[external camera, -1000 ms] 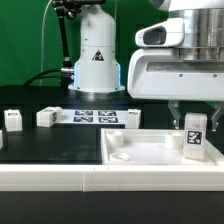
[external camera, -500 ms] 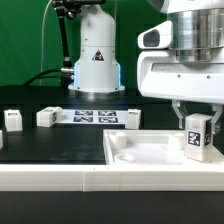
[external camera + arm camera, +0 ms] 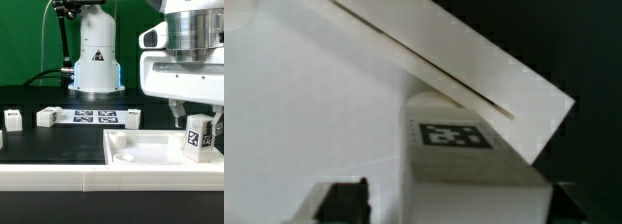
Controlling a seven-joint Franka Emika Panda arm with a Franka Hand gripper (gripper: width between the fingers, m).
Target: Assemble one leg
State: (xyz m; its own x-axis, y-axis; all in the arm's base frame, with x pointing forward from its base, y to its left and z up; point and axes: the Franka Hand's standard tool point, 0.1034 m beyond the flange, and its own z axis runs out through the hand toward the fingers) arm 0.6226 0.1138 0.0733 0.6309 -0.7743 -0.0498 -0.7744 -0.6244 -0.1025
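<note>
The leg is a small white block with black-and-white tags. It stands upright over the right corner of the white panel in the exterior view. My gripper reaches down onto its top and is opening around it. In the wrist view the leg fills the space between my two dark fingers, with a tag facing the camera. A thin pale strip shows between one finger and the leg. The panel's raised rim runs diagonally behind it. The leg's foot is hidden behind the panel rim.
Other white legs stand on the black table: one at the exterior view's far left, one beside it, one further right. The marker board lies between them. The arm's white base stands behind.
My gripper has turned, and the leg has turned with it.
</note>
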